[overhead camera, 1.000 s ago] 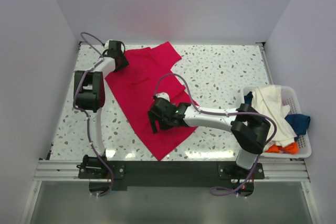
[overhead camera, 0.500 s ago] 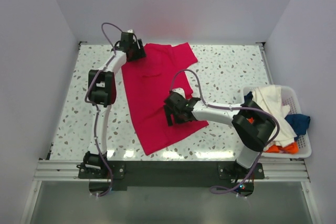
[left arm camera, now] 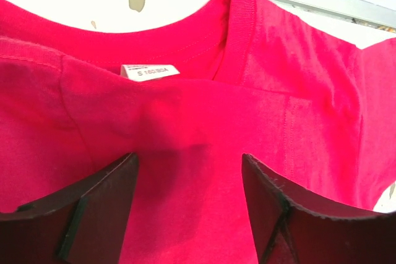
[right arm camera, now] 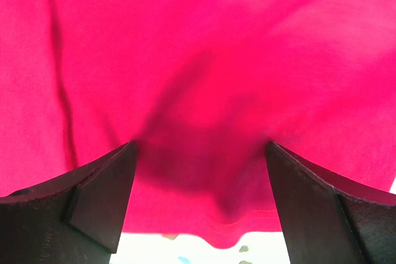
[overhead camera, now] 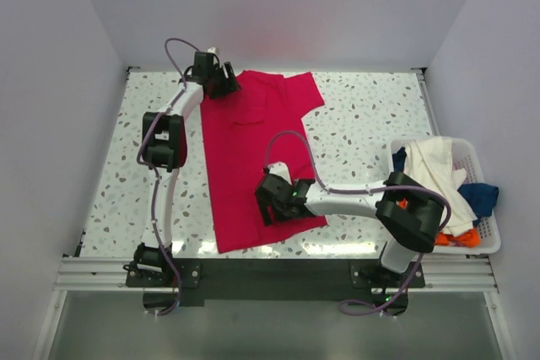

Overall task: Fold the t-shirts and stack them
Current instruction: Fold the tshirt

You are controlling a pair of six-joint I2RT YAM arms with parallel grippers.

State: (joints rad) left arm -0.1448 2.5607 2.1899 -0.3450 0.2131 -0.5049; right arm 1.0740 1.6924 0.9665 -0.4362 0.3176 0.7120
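**Red shirt spread flat, one hand at each end**

The red t-shirt (overhead camera: 253, 153) lies spread out on the speckled surface (overhead camera: 371, 115), with its collar toward the far edge and its hem toward the arms. It is roughly in the middle, a little to the left side.

The left hand (overhead camera: 223, 83) is stretched to the far left corner of the shirt, at the shoulder part. In the left wrist view its two fingers (left arm camera: 93, 208) stand wide apart, not closed, and the red cloth fills the space between them. Just ahead of them are the ribbed collar (left arm camera: 238, 10) and a small white label (left arm camera: 150, 71).

The right hand (overhead camera: 268, 205) is low over the near right part of the shirt, close to the hem (right arm camera: 223, 230). Its fingers (right arm camera: 99, 196) are also spread wide, with the red cloth lying between them. I cannot tell if the fingertips press on the cloth.

At the right edge stands a white slatted basket (overhead camera: 494, 229), well apart from the red shirt. In it are heaped a cream-white shirt (overhead camera: 434, 166), a dark blue shirt (overhead camera: 483, 196) and an orange shirt (overhead camera: 447, 239), all crumpled
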